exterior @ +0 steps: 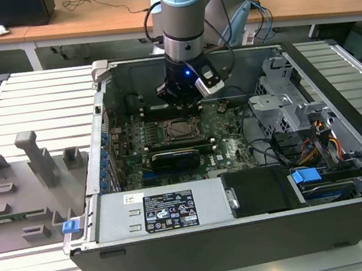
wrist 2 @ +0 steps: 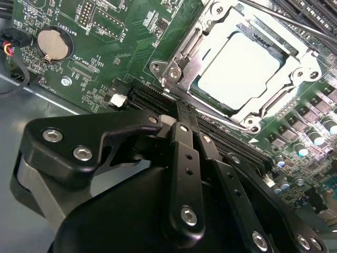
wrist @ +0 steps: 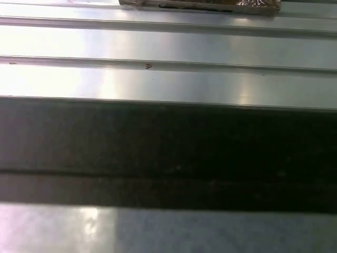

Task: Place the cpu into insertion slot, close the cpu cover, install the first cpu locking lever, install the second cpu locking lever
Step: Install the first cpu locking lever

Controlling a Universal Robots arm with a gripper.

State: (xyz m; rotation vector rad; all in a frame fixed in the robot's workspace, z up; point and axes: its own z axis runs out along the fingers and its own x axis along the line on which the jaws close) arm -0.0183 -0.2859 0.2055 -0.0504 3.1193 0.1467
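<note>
Inside the open computer case, the insertion slot (exterior: 181,129) sits on the green motherboard (exterior: 226,146). The cpu (wrist 2: 239,71) lies in it with its silver face up. The cpu cover (wrist 2: 287,87) lies flat around the chip as a metal frame. A thin locking lever rod (wrist 2: 295,21) runs along one side of the socket. My gripper (exterior: 182,102) hangs just above the socket's rear edge. In the second wrist view the gripper (wrist 2: 180,113) is shut, its black fingers (wrist 2: 185,158) pressed together at the socket's corner, with nothing seen between them.
A long black expansion card (exterior: 174,156) lies in front of the socket, with a coin battery (wrist 2: 52,43) on the board. The power supply (exterior: 167,211), drive cage (exterior: 283,102) and cables (exterior: 323,150) crowd the case. A grey fixture tray (exterior: 21,190) lies outside, at the exterior view's left.
</note>
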